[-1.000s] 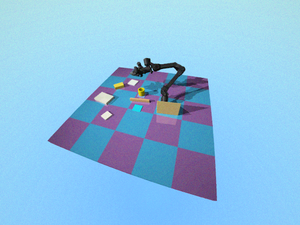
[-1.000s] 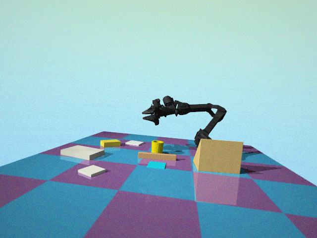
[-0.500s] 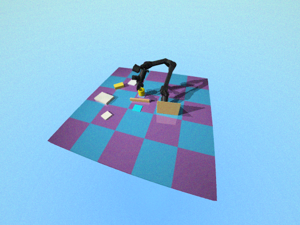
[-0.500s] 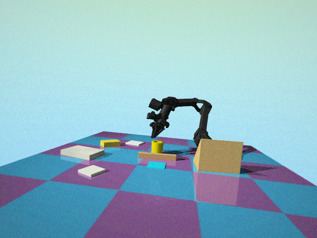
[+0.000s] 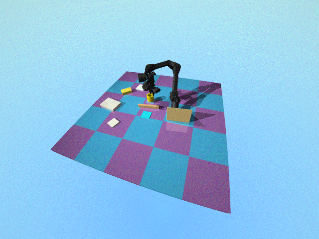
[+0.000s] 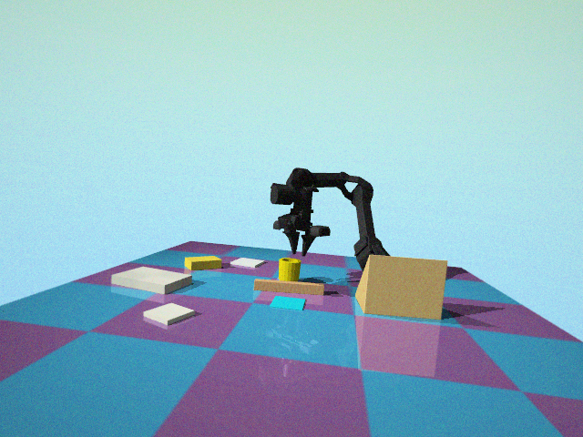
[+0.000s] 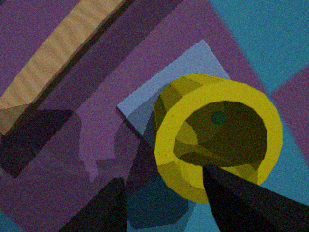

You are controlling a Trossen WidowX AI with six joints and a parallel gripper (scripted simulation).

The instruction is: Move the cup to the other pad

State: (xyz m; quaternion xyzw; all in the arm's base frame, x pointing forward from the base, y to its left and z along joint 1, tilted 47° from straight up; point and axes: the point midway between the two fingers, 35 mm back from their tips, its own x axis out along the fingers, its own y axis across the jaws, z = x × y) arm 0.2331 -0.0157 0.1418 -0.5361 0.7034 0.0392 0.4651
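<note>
The yellow cup (image 5: 150, 97) (image 6: 289, 270) (image 7: 166, 145) stands upright on a light blue pad (image 7: 193, 62). One dark green marble (image 7: 218, 117) shows inside it. The cyan pad (image 5: 146, 114) (image 6: 288, 303) lies bare on the near side of the wooden bar. My gripper (image 6: 299, 254) (image 7: 163, 181) is partly open and empty, pointing down above the cup and slightly to one side. In the wrist view one fingertip overlaps the cup's near rim and the other is beside the cup. The cup's lower inside is partly hidden.
A low wooden bar (image 5: 148, 106) (image 6: 288, 287) (image 7: 53, 50) lies between the two pads. A tan block (image 5: 179, 114) (image 6: 404, 287) stands right. A large white slab (image 5: 110, 103) (image 6: 150, 278), small white tiles (image 5: 113, 122) (image 6: 248, 262) and a yellow block (image 5: 126, 90) (image 6: 203, 263) lie left.
</note>
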